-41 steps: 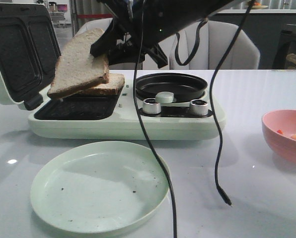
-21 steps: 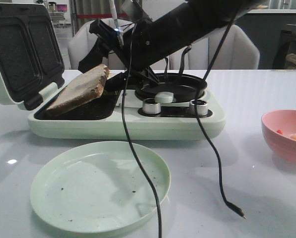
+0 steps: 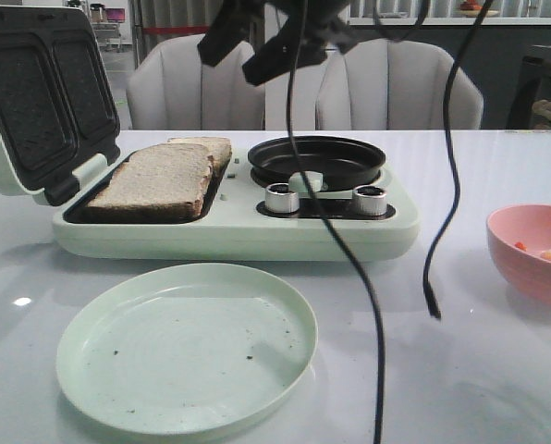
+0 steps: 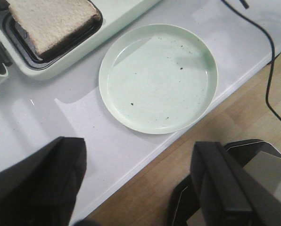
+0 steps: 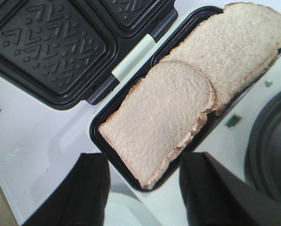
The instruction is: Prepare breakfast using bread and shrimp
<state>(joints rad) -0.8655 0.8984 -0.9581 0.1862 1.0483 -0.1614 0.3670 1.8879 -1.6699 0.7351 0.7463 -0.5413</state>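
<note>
Both slices of bread (image 3: 161, 178) now lie flat in the lower tray of the sandwich maker (image 3: 229, 222), where a moment ago one leaned up on edge against the other. The right hand (image 5: 143, 193) has let go and lifted clear; it hangs above the tray with its jaws apart and nothing between them. The left hand (image 4: 138, 183), also spread and empty, hovers over the table's (image 4: 46, 122) front edge just beside the pale green plate (image 4: 158, 77).

The slices overlap, the nearer one riding on the farther one's edge, and the nearer one seems to sit on the tray's rim. If the lid (image 3: 35, 92) were shut like this, I judge it could pinch the bread unevenly or fail to close. The shrimp (image 3: 544, 252) sit in the pink bowl (image 3: 534, 254), well apart to the right; they look tiny and may slip from a pinch. Loose cables (image 3: 349, 268) dangle in front and could snag the plate.
</note>
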